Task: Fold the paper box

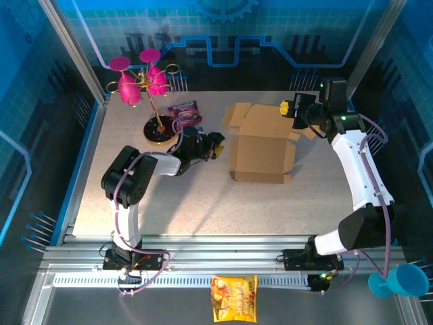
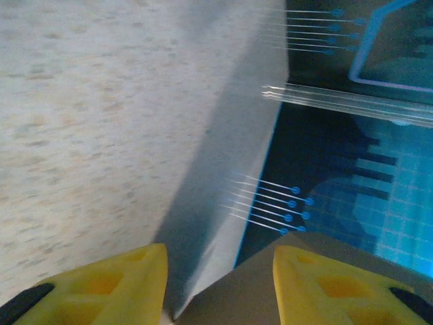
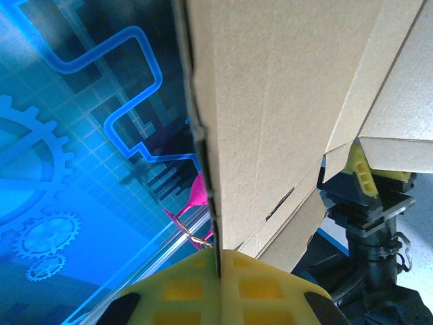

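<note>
The paper box (image 1: 260,145) stands partly formed in the middle of the table, brown cardboard with flaps up at the back. My right gripper (image 1: 292,108) is at its back right corner. In the right wrist view that gripper (image 3: 218,257) is shut on the edge of a box panel (image 3: 270,101). My left gripper (image 1: 215,145) hovers just off the box's left side. Its yellow fingers (image 2: 115,284) stand apart, with a corner of cardboard (image 2: 243,301) low between them, and the left finger is clear of it.
A stand with pink cups (image 1: 145,81) and a purple packet (image 1: 184,112) sit at the back left of the table (image 1: 169,203). A yellow snack bag (image 1: 235,296) lies on the front rail. A teal cup (image 1: 399,281) is at the front right.
</note>
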`<state>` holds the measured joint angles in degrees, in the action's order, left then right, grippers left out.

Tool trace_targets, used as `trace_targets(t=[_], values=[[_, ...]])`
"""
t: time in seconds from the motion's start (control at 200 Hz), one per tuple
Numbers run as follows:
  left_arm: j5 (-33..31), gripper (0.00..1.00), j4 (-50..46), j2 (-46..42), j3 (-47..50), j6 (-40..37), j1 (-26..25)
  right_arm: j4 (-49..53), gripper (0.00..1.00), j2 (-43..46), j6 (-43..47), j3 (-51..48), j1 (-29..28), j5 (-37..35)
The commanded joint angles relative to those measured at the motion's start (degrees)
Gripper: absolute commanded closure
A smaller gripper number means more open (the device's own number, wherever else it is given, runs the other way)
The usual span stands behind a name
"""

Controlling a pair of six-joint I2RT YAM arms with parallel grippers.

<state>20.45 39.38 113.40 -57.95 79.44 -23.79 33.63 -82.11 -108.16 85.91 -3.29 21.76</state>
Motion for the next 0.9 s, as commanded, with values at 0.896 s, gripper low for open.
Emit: trace_targets(t=[0.896], values=[[-10.2,0.45,-20.1,-5.2,-6.9,-18.1,-7.4,-3.9,1.00,-1.2,-3.7,-3.4,-2.0,2.1]])
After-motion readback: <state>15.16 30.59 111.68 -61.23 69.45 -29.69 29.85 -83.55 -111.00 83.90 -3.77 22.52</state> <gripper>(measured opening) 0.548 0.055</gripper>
